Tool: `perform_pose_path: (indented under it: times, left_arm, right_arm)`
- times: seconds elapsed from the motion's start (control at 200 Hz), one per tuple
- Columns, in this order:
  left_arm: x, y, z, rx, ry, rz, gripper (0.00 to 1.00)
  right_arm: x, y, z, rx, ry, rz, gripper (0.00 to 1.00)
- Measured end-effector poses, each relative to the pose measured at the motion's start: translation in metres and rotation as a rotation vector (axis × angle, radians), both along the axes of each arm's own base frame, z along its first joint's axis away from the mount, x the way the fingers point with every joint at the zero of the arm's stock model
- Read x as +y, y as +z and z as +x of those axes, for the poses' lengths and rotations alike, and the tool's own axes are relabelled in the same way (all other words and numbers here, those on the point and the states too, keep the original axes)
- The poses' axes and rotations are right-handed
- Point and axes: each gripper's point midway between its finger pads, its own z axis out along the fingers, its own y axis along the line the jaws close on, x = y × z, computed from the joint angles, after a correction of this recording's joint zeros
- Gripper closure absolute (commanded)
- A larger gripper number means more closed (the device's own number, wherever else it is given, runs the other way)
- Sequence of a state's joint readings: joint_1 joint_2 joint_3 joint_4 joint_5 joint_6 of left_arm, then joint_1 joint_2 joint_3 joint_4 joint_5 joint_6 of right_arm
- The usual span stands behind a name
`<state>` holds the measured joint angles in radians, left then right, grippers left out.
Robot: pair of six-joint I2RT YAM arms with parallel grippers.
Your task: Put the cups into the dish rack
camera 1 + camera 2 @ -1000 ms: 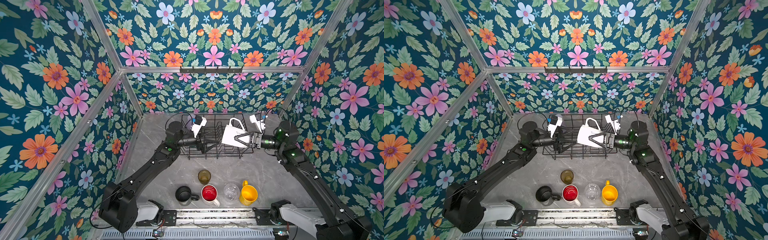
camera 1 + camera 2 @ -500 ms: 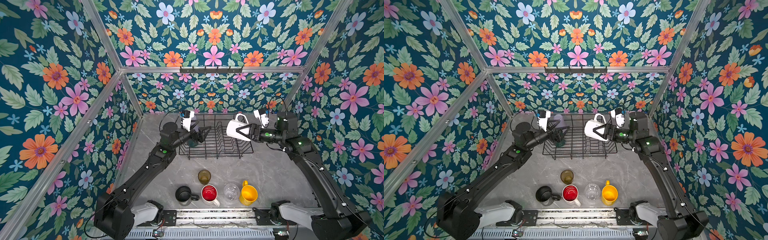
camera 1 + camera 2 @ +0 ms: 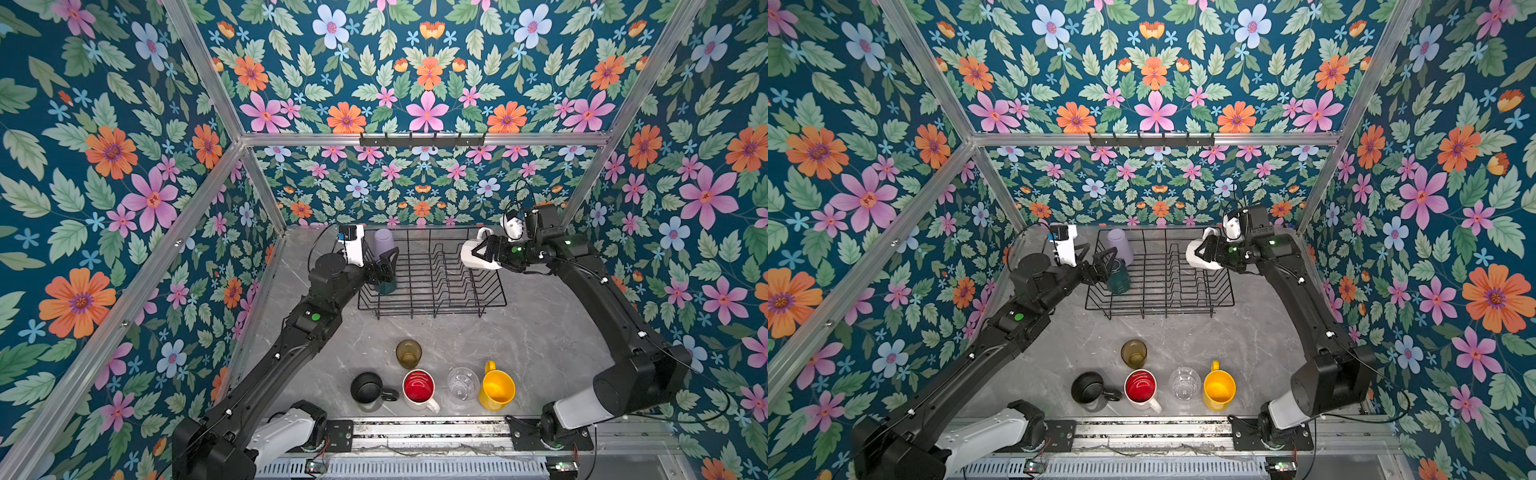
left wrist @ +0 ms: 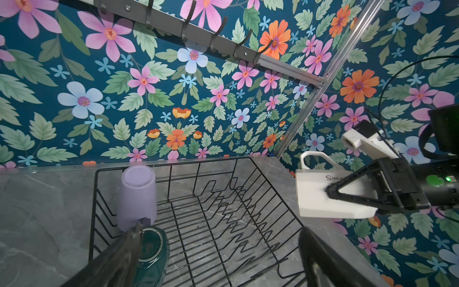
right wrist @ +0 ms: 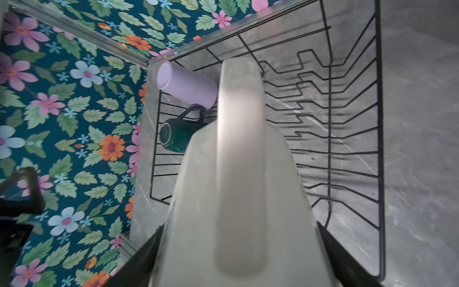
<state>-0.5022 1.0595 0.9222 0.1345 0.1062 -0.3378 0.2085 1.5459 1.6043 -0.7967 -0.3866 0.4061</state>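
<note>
My left arm stretches forward and inward, wrist level, its pincer (image 3: 1096,258) spread wide and empty. My right arm rises from its base, bends at the elbow and reaches inward, its pincer (image 3: 481,253) clamped sideways on the cream-white mug (image 3: 470,261).

The worktop (image 3: 540,332) is overlooked from high in both top views; the dish rack (image 4: 266,181) beyond the left pincer (image 4: 221,227) is shared by both close wrist views.

The dish rack (image 3: 440,308) is thin black wire. The table (image 3: 540,340) looks like smooth grey marble. The lilac tumbler (image 4: 137,196) is matt, the teal mug (image 5: 173,136) glossy, the clear glass (image 3: 462,383) transparent.
</note>
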Motion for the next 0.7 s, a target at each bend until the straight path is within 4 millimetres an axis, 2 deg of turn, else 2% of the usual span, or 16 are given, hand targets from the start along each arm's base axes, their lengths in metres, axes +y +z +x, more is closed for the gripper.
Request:
perform_pose_path:
  times: [0.29,0.405,0.7]
  left_arm:
    - [0.029,-0.008,-0.013,-0.016,0.105,0.06,0.0]
    - [0.038,-0.011,-0.017,-0.016,0.134,0.076,0.0]
    - [0.056,-0.016,-0.027,-0.03,0.2,0.109,0.0]
  right_arm:
    - [-0.012,-0.022,0.039,0.044,-0.055,-0.122,1.0]
    - [-0.016,-0.035,0.048,0.079,-0.069,-0.167,1.0]
    - [-0.022,-0.051,0.072,0.12,-0.09,-0.243,1.0]
